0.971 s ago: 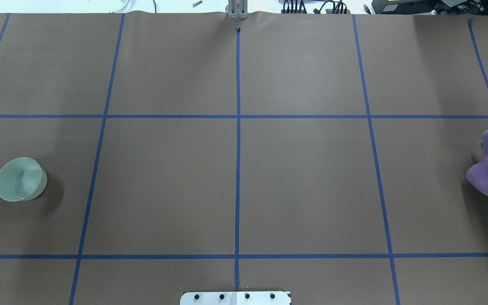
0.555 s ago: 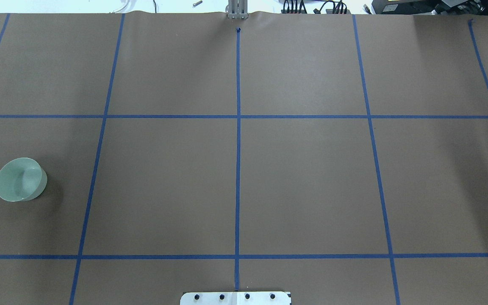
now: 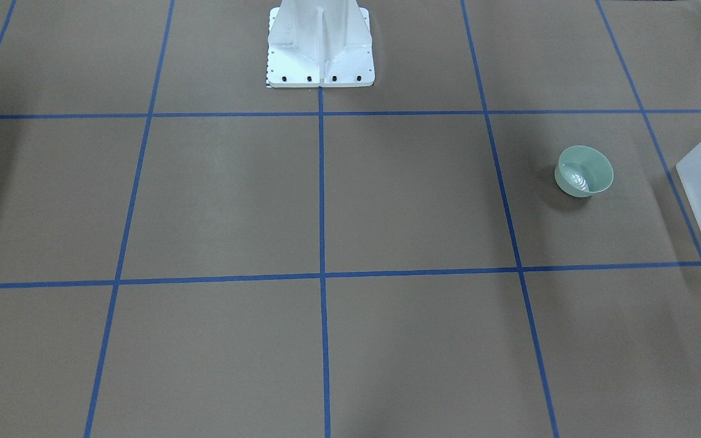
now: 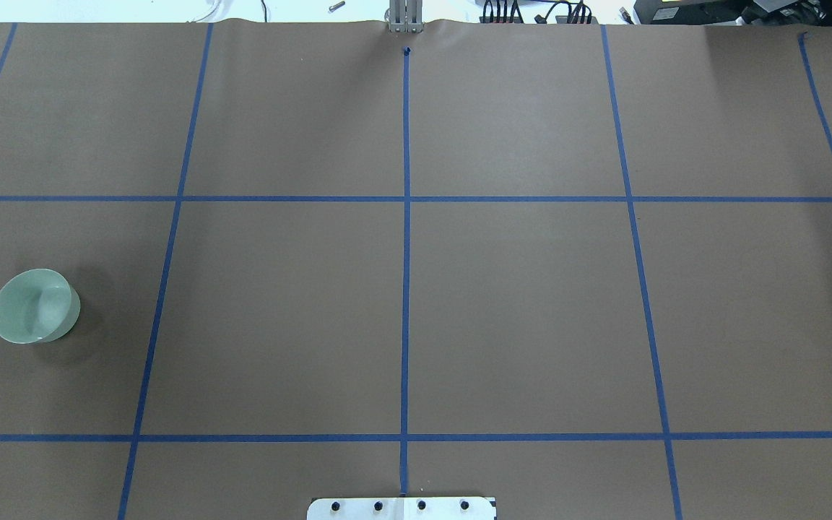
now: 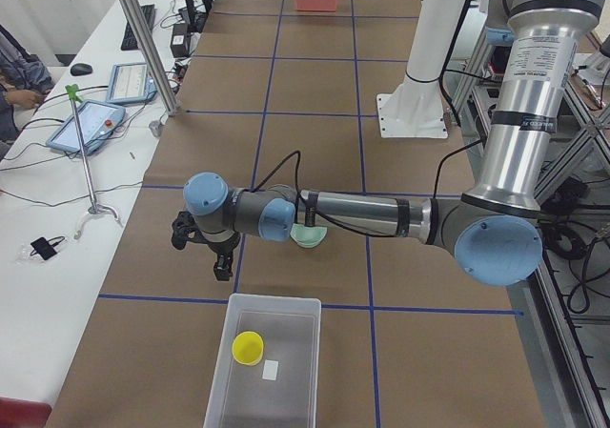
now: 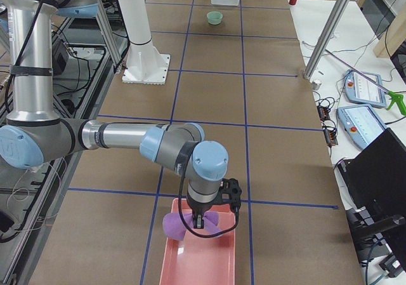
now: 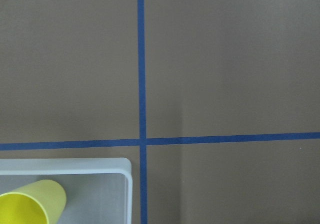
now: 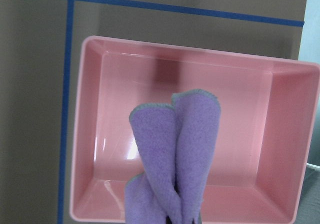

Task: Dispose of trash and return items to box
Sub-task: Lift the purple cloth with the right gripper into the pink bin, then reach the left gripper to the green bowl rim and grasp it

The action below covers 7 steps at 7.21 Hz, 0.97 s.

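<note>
Grasping cloth (image 8: pixel 175 149) with right gripper (image 6: pixel 200 221), tray (image 8: pixel 282 134) just beneath jaws; lower inside before releasing, lest cloth drape the rim. Cannot tell left gripper's (image 5: pixel 224 272) state; bowl (image 3: pixel 584 171) just behind it, cup (image 5: pixel 248 348) in box (image 5: pixel 274 301) ahead.

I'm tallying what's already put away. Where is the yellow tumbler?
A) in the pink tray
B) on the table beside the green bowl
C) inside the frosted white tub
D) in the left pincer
C: the yellow tumbler lies inside the frosted white tub, while the green bowl sits apart on the table.
</note>
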Motion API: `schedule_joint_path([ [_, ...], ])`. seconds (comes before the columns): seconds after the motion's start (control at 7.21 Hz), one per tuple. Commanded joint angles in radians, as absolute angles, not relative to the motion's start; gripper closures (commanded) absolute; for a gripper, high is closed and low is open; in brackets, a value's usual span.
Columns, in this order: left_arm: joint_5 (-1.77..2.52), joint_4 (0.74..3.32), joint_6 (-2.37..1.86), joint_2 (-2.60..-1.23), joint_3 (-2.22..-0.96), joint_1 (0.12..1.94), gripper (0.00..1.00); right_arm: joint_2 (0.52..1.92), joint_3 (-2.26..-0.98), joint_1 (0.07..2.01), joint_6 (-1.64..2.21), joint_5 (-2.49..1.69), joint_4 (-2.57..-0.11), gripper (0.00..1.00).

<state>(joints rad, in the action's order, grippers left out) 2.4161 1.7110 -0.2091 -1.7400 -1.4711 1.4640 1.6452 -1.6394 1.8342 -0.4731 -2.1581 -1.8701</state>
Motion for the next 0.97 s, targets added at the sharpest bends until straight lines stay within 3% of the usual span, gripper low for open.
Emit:
schedule_joint_path([
  [0.0,2.416,1.741,-0.244,-1.738,-1.483,1.404,0.02,1.660,-1.467,1.838,-0.473,-2.161,-1.666,0.83],
  [0.14,2.416,1.744,-0.288,-1.733,-1.499,1.358,0.02,1.657,-1.468,1.838,-0.466,-2.166,-1.666,0.01],
  [0.42,2.396,1.767,-0.427,-1.618,-1.679,1.193,0.02,1.625,-1.483,1.836,-0.422,-2.189,-1.666,0.00],
  [0.55,2.352,1.908,-0.502,-1.535,-1.702,1.136,0.02,1.597,-1.494,1.809,-0.323,-2.245,-1.666,0.00],
  [0.83,2.290,2.173,-0.654,-1.488,-1.616,1.037,0.03,1.585,-1.557,1.711,-0.185,-2.264,-1.664,0.00],
])
